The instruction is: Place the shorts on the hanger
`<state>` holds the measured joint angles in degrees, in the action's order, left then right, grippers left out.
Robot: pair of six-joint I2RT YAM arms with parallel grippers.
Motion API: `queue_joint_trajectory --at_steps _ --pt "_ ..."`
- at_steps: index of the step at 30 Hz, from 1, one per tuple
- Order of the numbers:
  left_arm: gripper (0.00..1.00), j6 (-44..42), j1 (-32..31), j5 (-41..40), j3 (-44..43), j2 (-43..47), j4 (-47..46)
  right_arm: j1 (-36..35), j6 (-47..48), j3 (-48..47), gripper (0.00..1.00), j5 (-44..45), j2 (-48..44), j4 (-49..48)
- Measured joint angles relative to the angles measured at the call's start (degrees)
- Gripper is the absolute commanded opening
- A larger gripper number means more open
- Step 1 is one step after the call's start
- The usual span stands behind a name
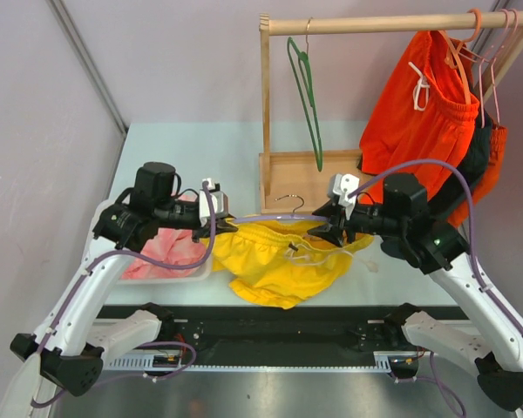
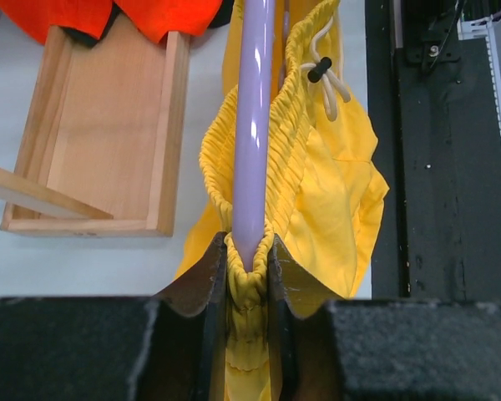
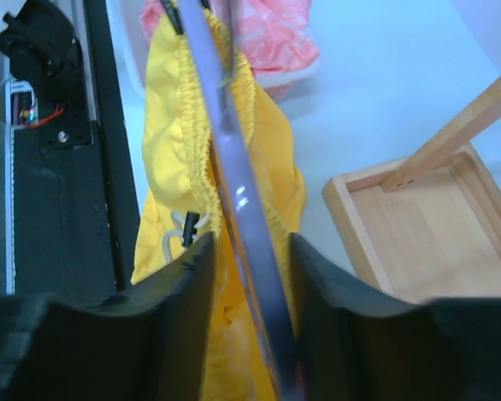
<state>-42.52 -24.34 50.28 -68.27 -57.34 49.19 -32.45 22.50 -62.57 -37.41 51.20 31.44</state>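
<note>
The yellow shorts point(image 1: 275, 261) hang above the table between the arms, their waistband threaded on the pale lilac hanger point(image 1: 266, 219), whose silver hook point(image 1: 289, 201) points away. My left gripper point(image 1: 222, 223) is shut on the hanger's left end with the gathered waistband wrapped round it. The left wrist view shows the lilac bar point(image 2: 255, 125) and shorts point(image 2: 334, 184) pinched in the gripper point(image 2: 249, 249). My right gripper point(image 1: 328, 228) is open around the hanger's other arm. In the right wrist view the bar point(image 3: 230, 159) leans on one finger of the gripper point(image 3: 250, 247), with the shorts point(image 3: 171, 142) beside it.
A clear bin point(image 1: 196, 275) with pink cloth point(image 1: 166, 248) sits at the left. A wooden rack with a tray base point(image 1: 301, 178) stands behind, holding a dark green hanger point(image 1: 311, 96) and orange-red shorts point(image 1: 423, 104). A black rail point(image 1: 270, 318) runs along the near edge.
</note>
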Motion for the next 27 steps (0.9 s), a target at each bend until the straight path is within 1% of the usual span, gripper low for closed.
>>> queue_joint_trajectory --at_steps 1,2,3,4,5,6,7,8,11,12,16,18,19,20,22,23,26,27 --pt "0.01 0.48 -0.04 0.26 0.0 0.0 -0.46 -1.01 0.26 -0.24 0.08 0.83 0.37 -0.26" --pt "0.04 0.72 -0.04 0.68 0.0 0.0 -0.66 -1.66 0.76 -0.48 0.0 1.92 0.7 -0.59" --pt "0.1 1.68 0.04 0.2 0.0 0.04 -1.22 -2.01 1.36 -0.76 0.0 1.55 1.01 -0.35" --pt "0.14 2.4 0.37 -0.26 0.0 0.04 -1.97 -2.32 1.27 -0.9 0.0 1.68 1.03 -0.15" --pt "0.25 3.26 0.63 -0.31 0.02 0.04 -2.21 -2.64 1.42 -1.03 0.0 2.34 0.98 -0.02" --pt "0.33 4.61 0.55 -0.46 0.02 0.2 -2.64 -2.75 1.55 -1.46 0.0 2.71 0.92 0.2" --pt "0.39 5.88 0.46 -0.63 0.02 0.35 -3.5 -2.75 1.66 -1.81 0.0 2.89 0.94 0.33" --pt "0.49 6.95 0.63 -0.61 0.02 0.39 -4.37 -2.75 1.73 -2.21 0.0 3.39 0.85 0.52" --pt "0.64 10.32 1.51 1.03 -0.57 0.33 -5.95 -2.84 1.77 -2.93 0.0 5.14 0.15 1.7" --pt "0.73 11.23 1.64 1.6 -1.22 0.13 -6.1 -2.75 1.77 -3.19 0.0 5.79 -0.2 2.71" --pt "0.74 15.52 0.94 3.04 -4.5 -0.74 -9.07 -2.14 1.79 -4.61 0.0 7.67 -1.55 6.95" --pt "0.69 16.44 -1.31 2.69 -5.97 -1.36 -10.69 -1.86 1.84 -4.94 0.0 7.93 -2.34 8.57" --pt "0.65 16.72 -2.69 2.6 -6.56 -1.81 -11.34 -1.68 1.86 -5.16 0.0 8.07 -2.82 9.53" --pt "0.57 16.92 -3.78 2.49 -6.82 -2.23 -11.82 -1.53 1.92 -5.35 0.0 8.11 -3.08 10.21" --pt "0.5 16.94 -6.27 1.95 -7.21 -3.72 -12.24 -1.2 2.01 -5.81 0.0 8.07 -3.54 11.37" --pt "0.42 16.68 -7.04 1.49 -7.3 -4.66 -12.2 -0.92 2.03 -6.05 0.0 8.07 -3.69 11.72" --pt "0.33 15.45 -7.78 -0.57 -7.3 -7.41 -11.23 0.2 2.12 -6.91 0.0 8.09 -4.13 12.66" --pt "0.32 14.58 -7.76 -1.44 -7.3 -8.24 -10.8 0.59 2.23 -7.15 0.0 8.11 -4.33 13.22"
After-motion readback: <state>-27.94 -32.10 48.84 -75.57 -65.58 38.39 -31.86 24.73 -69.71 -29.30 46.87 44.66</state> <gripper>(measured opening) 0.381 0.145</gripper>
